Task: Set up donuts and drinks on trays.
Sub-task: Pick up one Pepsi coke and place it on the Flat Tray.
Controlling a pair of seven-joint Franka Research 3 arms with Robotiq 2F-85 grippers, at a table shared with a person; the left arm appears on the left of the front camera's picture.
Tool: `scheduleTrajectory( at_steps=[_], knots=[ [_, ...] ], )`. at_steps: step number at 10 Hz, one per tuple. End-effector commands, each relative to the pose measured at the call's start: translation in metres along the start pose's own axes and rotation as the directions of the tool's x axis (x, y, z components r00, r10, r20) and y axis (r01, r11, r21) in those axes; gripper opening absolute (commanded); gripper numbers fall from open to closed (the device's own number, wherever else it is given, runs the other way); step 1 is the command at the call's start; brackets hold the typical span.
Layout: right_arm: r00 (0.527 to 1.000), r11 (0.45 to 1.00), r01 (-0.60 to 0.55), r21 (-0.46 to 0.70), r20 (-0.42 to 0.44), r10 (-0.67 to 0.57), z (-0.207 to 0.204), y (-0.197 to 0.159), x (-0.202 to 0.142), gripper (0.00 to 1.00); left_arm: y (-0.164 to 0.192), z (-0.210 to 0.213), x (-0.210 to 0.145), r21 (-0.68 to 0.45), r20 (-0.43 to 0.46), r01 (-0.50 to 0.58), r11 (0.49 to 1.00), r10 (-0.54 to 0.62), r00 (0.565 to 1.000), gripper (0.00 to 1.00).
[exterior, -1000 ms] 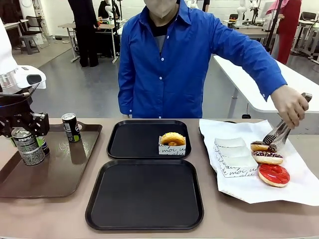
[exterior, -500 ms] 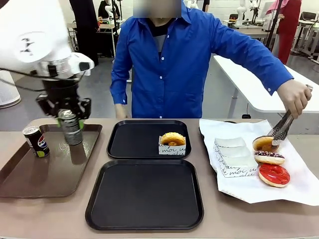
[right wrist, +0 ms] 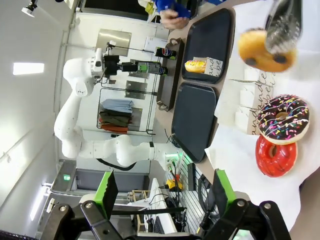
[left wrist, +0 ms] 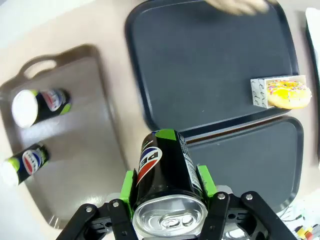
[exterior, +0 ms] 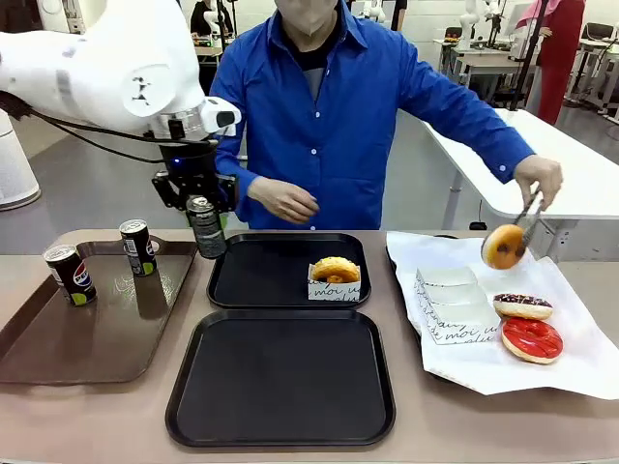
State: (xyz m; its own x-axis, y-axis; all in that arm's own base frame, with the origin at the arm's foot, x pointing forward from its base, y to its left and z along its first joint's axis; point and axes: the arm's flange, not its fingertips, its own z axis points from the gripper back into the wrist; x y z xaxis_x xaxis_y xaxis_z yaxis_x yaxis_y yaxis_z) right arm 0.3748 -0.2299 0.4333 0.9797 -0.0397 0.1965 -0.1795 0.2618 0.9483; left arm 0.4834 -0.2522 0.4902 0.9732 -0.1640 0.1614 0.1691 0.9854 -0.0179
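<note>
The left gripper [exterior: 200, 198] is clamped on a Pepsi can [exterior: 206, 230], which it holds upright in the air left of centre. The can hangs over the gap between the brown tray [exterior: 97, 338] and the far black tray [exterior: 261, 275]. A second can [exterior: 71, 275] and a third can [exterior: 137, 247] stand at the brown tray's far end. On the far tray a boxed glazed donut [exterior: 335, 274] sits at the right edge, and a person's hand [exterior: 283, 201] hovers over its far rim. The left half of that tray is bare, as is the whole near black tray [exterior: 280, 387]. At upper right, tongs [exterior: 527, 208] lift a golden-brown donut [exterior: 505, 246] above the white paper sheet [exterior: 580, 372]. The right gripper [right wrist: 164, 200] has its jaws spread wide.
</note>
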Motion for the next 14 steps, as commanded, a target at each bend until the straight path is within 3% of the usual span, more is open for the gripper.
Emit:
scheduleTrajectory(
  at_steps=[1, 2, 4, 5, 8, 14],
  knots=[
    [1.000, 1.000, 0.001, 0.000, -0.001, -0.001, -0.001, 0.000, 0.000, 1.00, 0.025, 0.009, -0.025, -0.044, -0.116, 0.026, 0.999, -0.031, 0.993, 0.59],
    [1.000, 1.000, 0.001, 0.000, -0.001, -0.001, -0.001, 0.000, 0.000, 1.00, 0.058, 0.018, -0.079, -0.115, -0.189, 0.069, 0.991, -0.090, 0.978, 0.59],
    [1.000, 1.000, 0.001, 0.000, -0.001, -0.001, -0.001, 0.000, 0.000, 1.00, 0.108, 0.027, -0.186, -0.130, -0.140, 0.116, 0.985, -0.134, 0.981, 0.59],
    [1.000, 1.000, 0.001, 0.000, -0.001, -0.001, -0.001, 0.000, 0.000, 1.00, 0.116, 0.026, -0.213, -0.110, -0.116, 0.110, 0.988, -0.123, 0.986, 0.59],
    [1.000, 1.000, 0.001, 0.000, -0.001, -0.001, -0.001, 0.000, 0.000, 1.00, 0.123, 0.021, -0.210, -0.134, -0.121, 0.067, 0.989, -0.084, 0.989, 0.59],
    [1.000, 1.000, 0.001, 0.000, -0.001, -0.001, -0.001, 0.000, 0.000, 1.00, 0.123, 0.017, -0.217, -0.138, -0.151, 0.100, 0.985, -0.120, 0.981, 0.59]
  ],
)
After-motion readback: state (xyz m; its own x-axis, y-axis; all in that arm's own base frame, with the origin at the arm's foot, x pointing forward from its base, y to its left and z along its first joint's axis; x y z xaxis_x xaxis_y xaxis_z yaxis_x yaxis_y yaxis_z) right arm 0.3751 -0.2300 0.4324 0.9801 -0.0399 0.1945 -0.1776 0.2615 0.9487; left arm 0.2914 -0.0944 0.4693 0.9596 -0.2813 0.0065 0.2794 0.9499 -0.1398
